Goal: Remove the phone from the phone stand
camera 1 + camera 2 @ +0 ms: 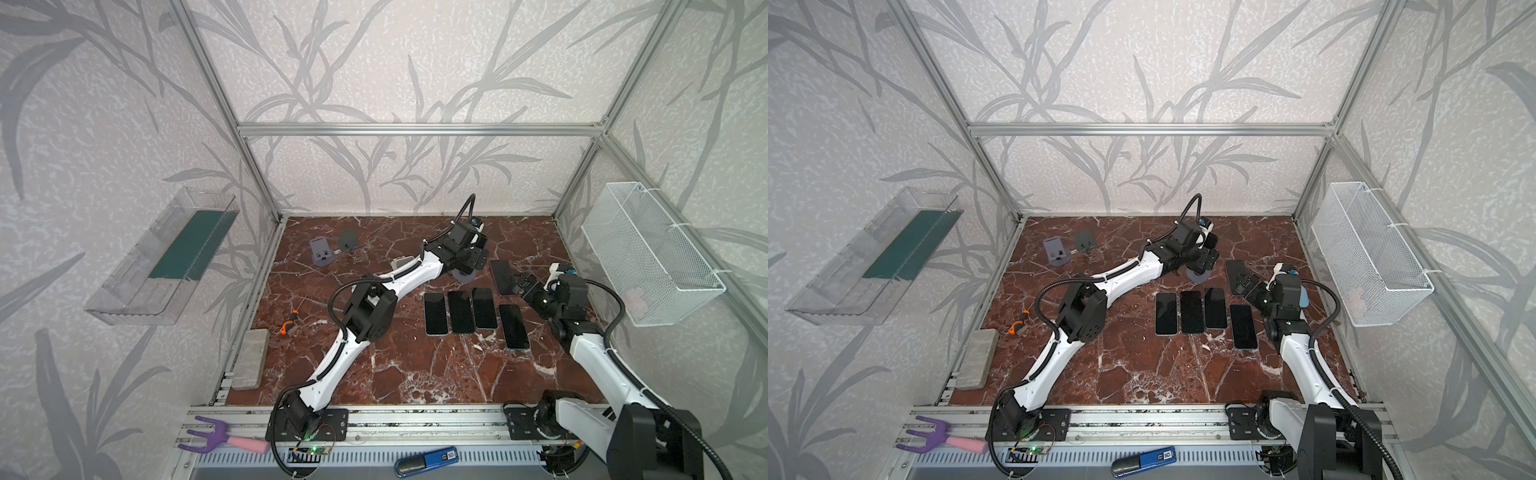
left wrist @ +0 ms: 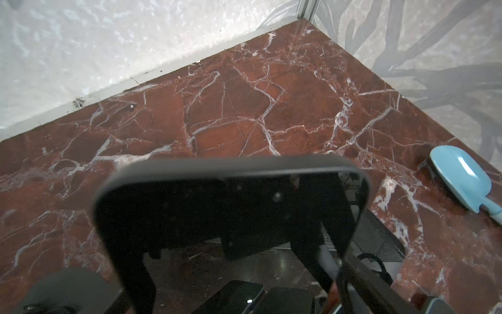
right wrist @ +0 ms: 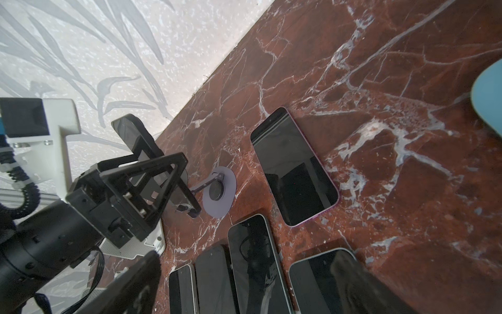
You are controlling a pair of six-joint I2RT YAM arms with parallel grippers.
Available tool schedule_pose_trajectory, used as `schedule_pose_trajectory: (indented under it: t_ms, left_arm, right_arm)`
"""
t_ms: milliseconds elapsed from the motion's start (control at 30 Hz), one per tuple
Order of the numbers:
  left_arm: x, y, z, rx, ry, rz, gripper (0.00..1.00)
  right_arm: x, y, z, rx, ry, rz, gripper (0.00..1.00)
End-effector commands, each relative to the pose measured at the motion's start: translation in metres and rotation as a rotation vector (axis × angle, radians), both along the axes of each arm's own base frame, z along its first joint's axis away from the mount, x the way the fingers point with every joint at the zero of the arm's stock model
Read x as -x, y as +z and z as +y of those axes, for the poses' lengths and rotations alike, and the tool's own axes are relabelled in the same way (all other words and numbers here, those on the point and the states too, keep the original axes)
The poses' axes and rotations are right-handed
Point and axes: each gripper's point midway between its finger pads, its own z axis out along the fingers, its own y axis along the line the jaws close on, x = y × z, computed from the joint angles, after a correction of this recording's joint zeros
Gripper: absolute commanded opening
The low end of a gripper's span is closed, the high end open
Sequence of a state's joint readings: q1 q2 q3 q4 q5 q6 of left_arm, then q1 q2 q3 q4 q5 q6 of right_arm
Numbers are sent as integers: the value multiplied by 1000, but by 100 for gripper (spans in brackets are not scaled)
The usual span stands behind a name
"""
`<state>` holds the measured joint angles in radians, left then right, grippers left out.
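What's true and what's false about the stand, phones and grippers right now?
The phone sits on the phone stand: true.
The left gripper is at that phone: true.
The right gripper grips a phone: false; it is open and empty.
Three phones lie flat on the table: false; five flat phones do.
The two spare stands each hold a phone: false; both are empty.
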<state>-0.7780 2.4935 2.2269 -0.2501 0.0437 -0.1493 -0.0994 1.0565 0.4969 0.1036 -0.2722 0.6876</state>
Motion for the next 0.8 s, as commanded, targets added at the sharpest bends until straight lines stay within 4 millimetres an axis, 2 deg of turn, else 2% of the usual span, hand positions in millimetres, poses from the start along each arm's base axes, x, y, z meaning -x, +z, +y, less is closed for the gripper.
schedule_pose_trajectory:
  t_ms: [0,300,467,600,767]
  left_arm:
    - [-6,4,1,-20,18,-34,86]
    - [-4,-2,-5,-20,-22,-35,70]
    - [0,2,-8,-9,-54,-30,59]
    - [3,15,-10,10,-63,-35,55]
    - [9,52,-5,56,-56,-64,51]
  right_arm:
    - [-2,-3,1,-13,9,-8,98]
    - [-3,-6,1,-13,11,-4,98]
    - [-3,-6,1,-11,10,-5,98]
    - [-2,-6,1,-8,9,-5,98]
    - [-2,-5,0,0,5,-7,97]
